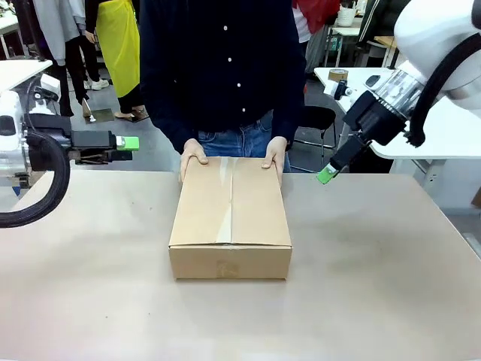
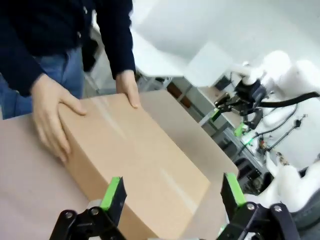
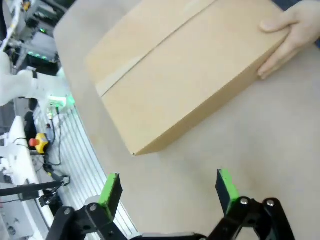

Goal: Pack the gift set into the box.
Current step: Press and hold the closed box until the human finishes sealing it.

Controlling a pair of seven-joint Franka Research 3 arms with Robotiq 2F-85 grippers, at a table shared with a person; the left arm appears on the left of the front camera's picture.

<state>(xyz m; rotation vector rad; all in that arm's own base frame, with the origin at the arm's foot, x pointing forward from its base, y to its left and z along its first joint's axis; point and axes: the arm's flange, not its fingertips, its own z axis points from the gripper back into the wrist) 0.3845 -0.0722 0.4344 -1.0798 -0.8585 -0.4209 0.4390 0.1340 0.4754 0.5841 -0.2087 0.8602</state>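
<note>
worktop [image 1: 376,301]: tan surface carrying the box at its middle.
box [image 1: 231,218]: flaps down, tape strip [image 1: 228,214] along the centre seam (so what lies inside cannot be told); its long axis runs away from the robot.
handling: likely stiff corrugated card, fairly light, smooth-sided and apt to slip; best squeezed at its two long walls, one tool per side, not pinched by a flap.
person's hands [image 1: 194,156]: both resting on the far top corners.
left tool [image 2: 172,192]: fingers apart, empty, left of the box.
right tool [image 3: 167,186]: fingers apart, empty, raised to the right.
</note>
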